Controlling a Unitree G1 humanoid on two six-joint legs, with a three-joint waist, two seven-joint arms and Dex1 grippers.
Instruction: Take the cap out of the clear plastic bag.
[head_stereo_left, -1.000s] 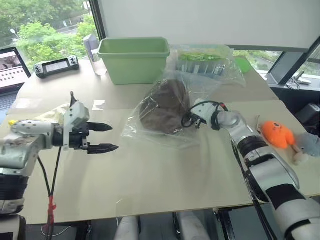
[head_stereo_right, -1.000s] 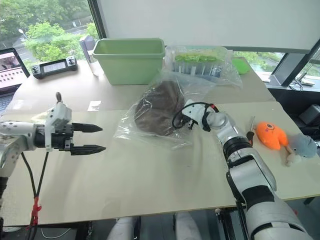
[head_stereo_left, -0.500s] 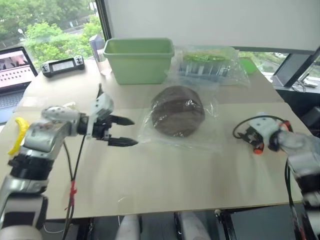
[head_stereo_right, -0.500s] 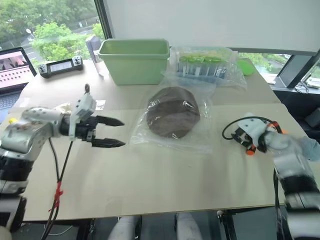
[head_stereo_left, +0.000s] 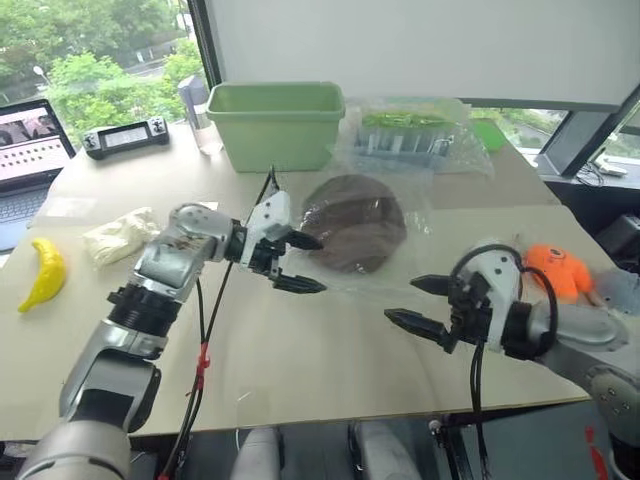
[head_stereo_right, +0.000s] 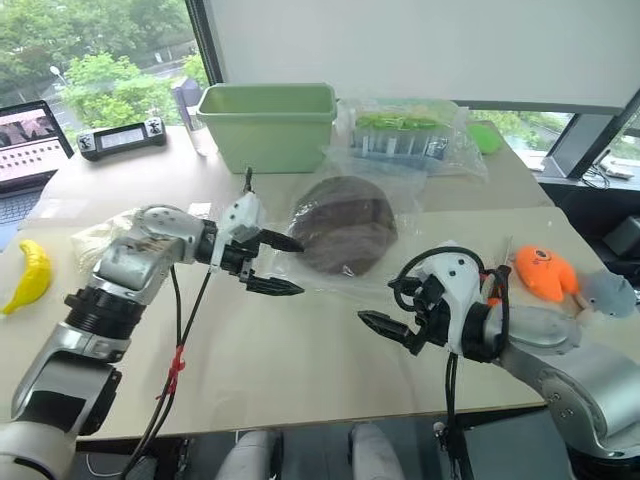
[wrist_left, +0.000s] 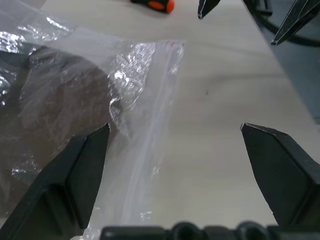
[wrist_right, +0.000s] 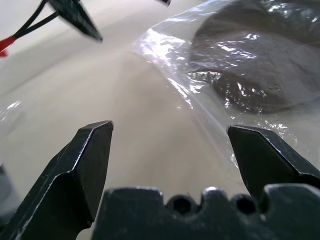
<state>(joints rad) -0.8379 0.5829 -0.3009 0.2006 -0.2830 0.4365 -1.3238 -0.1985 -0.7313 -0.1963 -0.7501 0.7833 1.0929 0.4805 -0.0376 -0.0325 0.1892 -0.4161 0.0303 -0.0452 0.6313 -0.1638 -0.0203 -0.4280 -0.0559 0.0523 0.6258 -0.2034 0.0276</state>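
Inside the glossy, wrinkled clear plastic bag (head_stereo_left: 405, 255) lies the dark brown domed cap (head_stereo_left: 354, 222).

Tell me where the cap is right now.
The cap lies inside the clear plastic bag at mid-table, just in front of the green tub. The open left gripper sits at the bag's left edge.

You're looking at a thin, see-through film on the clear plastic bag (head_stereo_left: 385, 262), glossy and wrinkled, catching white glints. Inside it the cap (head_stereo_left: 354, 222) reads as soft, matt, dark brown cloth with a faintly fuzzy nap. Under the bag the table (head_stereo_left: 300, 370) is smooth, pale and matt. Behind the bag, the green tub (head_stereo_left: 277, 122) looks like smooth hard plastic with a dull sheen.
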